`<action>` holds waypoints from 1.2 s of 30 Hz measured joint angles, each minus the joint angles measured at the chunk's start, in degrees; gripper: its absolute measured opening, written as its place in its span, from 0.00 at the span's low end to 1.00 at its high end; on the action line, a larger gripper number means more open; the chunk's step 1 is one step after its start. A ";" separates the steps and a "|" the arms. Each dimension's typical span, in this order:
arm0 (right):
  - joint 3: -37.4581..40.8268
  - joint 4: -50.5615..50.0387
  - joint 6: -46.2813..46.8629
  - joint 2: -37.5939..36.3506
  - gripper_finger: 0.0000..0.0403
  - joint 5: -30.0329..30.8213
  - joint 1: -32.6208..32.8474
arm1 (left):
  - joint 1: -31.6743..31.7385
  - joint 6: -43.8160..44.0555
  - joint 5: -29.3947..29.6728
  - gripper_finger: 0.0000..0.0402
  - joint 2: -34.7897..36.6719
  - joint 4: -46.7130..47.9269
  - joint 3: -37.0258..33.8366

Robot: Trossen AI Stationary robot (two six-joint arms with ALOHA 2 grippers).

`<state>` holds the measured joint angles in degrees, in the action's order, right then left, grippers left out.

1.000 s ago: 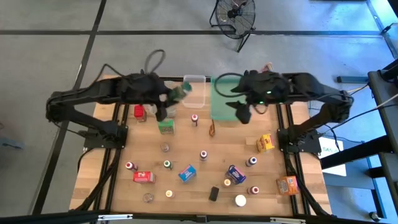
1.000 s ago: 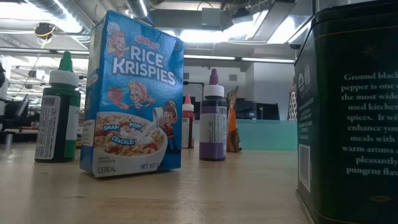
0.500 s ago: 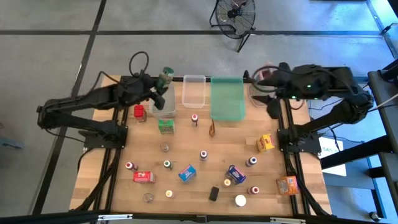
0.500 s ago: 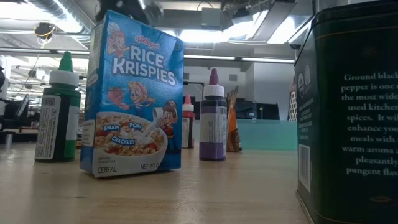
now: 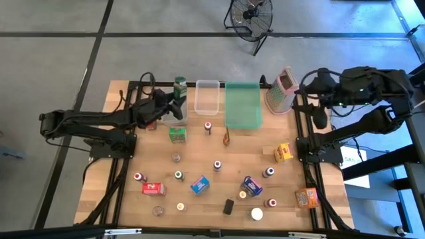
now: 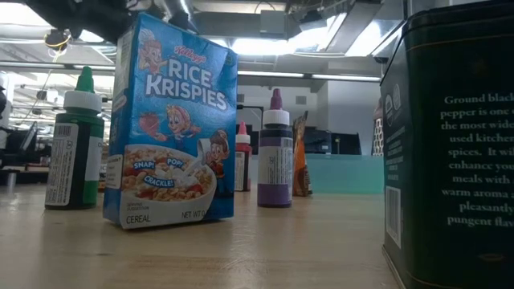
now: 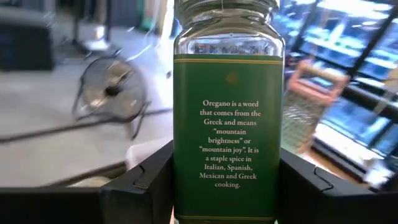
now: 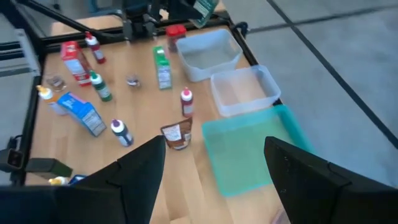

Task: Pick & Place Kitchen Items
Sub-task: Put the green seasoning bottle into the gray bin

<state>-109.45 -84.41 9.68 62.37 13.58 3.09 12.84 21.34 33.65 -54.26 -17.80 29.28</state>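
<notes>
The worktop [image 5: 199, 156] middle lies bare between the far green box [image 5: 176, 135] and the near scatter of bottles and boxes. Along the far edge, two bins [image 5: 206, 97], a green tray [image 5: 242, 106] and a grater [image 5: 282, 91] block passage.

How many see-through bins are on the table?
2. One clear bin sits right beside the green tray; the other clear bin is next along, by the left gripper holding the oregano jar.
</notes>
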 joint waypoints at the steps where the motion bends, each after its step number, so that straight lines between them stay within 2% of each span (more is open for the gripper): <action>1: 0.00 0.39 -0.53 -0.12 0.69 -0.37 0.00 | -0.83 -1.67 0.04 0.48 0.00 -2.10 0.10; 6: 0.00 1.51 -0.96 0.45 0.69 -0.78 0.00 | -4.68 -13.62 -0.12 0.48 0.00 -12.08 4.35; 9: 0.00 3.40 1.75 1.44 0.69 -0.77 0.00 | -5.81 -18.67 -2.43 0.48 -0.17 -13.93 7.74; 18: 0.02 12.25 3.38 8.14 0.69 -0.31 0.00 | -5.62 -19.56 -13.56 0.48 -0.69 -16.20 11.85; 21: 0.02 19.70 -0.17 11.35 0.69 -0.30 0.00 | -5.62 -19.58 -18.88 0.48 -2.57 -25.06 11.93; 26: 0.02 38.09 -9.97 15.45 0.68 -0.56 0.66 | -5.62 -20.83 -27.59 0.48 -6.41 -37.42 12.05; 29: 0.02 47.69 -16.11 17.35 0.67 -0.63 0.78 | -5.60 -21.53 -31.43 0.48 -7.96 -37.02 14.53; 32: -0.02 51.25 -21.38 19.67 0.65 -0.05 0.70 | -5.15 -23.08 -39.38 0.48 -9.74 -34.80 18.18; 36: 0.03 53.62 -20.03 23.57 0.65 0.09 0.82 | -4.11 -24.77 -45.93 0.48 -11.24 -28.28 23.28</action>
<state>-109.41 -30.78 -10.35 85.94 13.67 3.91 8.73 -3.43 -12.28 -65.50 -46.08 52.56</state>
